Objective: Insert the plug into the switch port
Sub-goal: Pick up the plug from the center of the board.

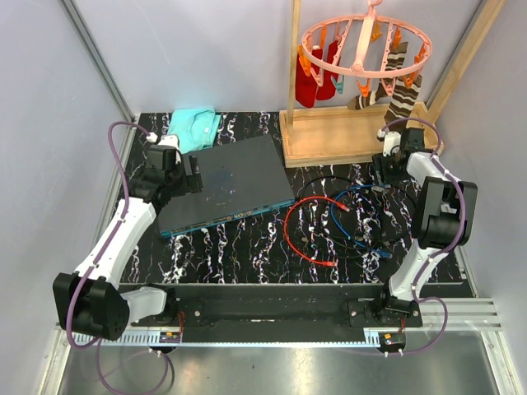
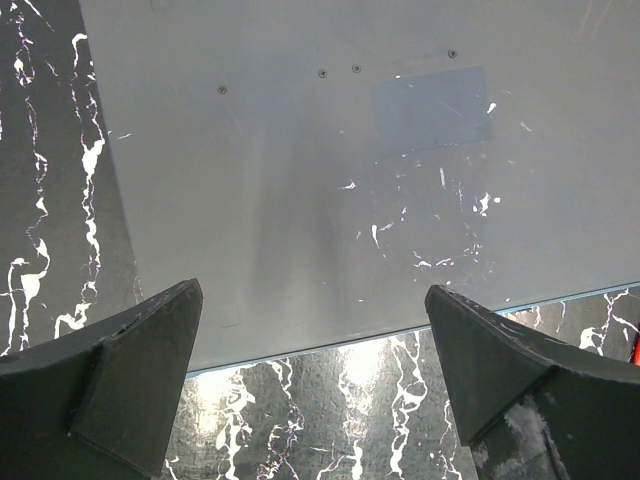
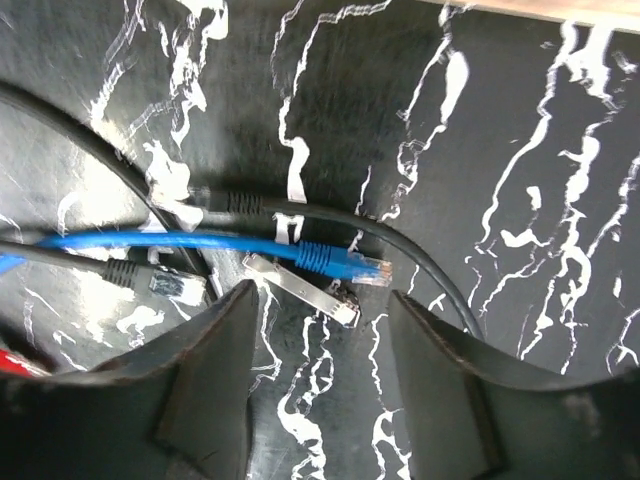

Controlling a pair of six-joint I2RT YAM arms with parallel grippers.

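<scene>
Both arms stretch forward, the left hand (image 2: 312, 300) spread wide, the right hand (image 3: 325, 300) angled down with fingers parted.

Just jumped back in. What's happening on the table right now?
The left gripper hovers open over the switch near its teal edge. The right gripper is open above the loose cables, the blue plug just ahead of its fingertips. Nothing is held yet.

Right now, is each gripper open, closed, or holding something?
Left gripper: open, empty, above the switch.
Right gripper: open, empty, above the blue plug.
</scene>
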